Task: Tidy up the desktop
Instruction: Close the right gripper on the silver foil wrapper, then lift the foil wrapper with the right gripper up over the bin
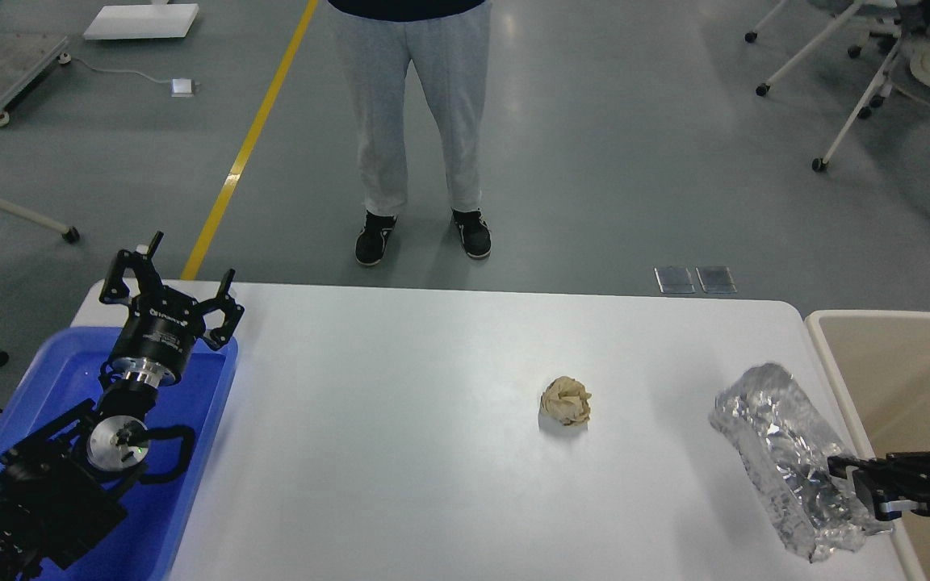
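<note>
The white desktop (400, 420) fills the middle of the head view. A crumpled tan paper ball (566, 401) lies on it right of centre. A crumpled silver foil bag (784, 452) hangs from my right gripper near the right edge. My right gripper (859, 486) comes in from the right, raised above the table at the foil's right side; its two fingers are shut with the foil's edge between them. My left gripper (174, 278) is open and empty, raised over the far end of the blue tray (198, 452).
A beige rimmed bin (901, 379) stands just off the table's right edge. A person (416, 121) stands beyond the far edge of the table. Office chairs stand on the floor at the back right.
</note>
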Controlling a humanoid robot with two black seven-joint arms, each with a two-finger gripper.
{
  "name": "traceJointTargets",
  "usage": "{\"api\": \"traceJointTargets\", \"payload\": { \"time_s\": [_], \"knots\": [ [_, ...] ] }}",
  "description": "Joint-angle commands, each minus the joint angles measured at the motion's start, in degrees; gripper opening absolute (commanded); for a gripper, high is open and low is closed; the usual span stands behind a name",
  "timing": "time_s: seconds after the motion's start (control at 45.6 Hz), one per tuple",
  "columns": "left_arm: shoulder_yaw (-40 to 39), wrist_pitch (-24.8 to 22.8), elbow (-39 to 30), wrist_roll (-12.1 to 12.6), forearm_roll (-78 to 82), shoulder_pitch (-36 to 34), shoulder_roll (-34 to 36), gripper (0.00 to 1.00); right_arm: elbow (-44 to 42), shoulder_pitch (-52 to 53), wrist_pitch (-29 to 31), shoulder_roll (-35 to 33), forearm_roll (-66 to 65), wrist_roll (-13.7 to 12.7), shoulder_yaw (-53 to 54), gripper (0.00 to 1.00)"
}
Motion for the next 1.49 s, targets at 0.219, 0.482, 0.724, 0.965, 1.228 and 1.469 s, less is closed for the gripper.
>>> {"api": "traceJointTargets", "payload": {
  "time_s": [0.219,0.482,0.724,0.965,1.228,1.469],
  "knots": [
    [0.00,0.00,0.00,0.00,-0.01,0.09,0.00,1.00,8.01,23.51,24.91,-12.24,8.71,3.21,0.80,0.00],
    [0.00,0.00,0.00,0.00,-0.01,0.00,0.00,1.00,7.74,31.52,31.78,-13.30,10.56,3.21,0.80,0.00],
    [0.00,0.00,0.00,0.00,-0.01,0.09,0.00,1.00,3.80,30.73,31.25,-13.04,13.63,2.95,-0.42,0.00],
    [0.00,0.00,0.00,0.00,-0.01,0.00,0.00,1.00,-7.81,27.57,30.46,-9.52,23.29,3.04,-3.41,0.00],
    [0.00,0.00,0.00,0.00,-0.01,0.00,0.00,1.00,-18.79,18.08,22.73,-3.73,38.93,2.95,-3.68,0.00],
    [0.00,0.00,0.00,0.00,-0.01,0.09,0.00,1.00,-33.29,8.59,19.03,5.41,55.63,2.86,-3.68,0.00]
  ]
}}
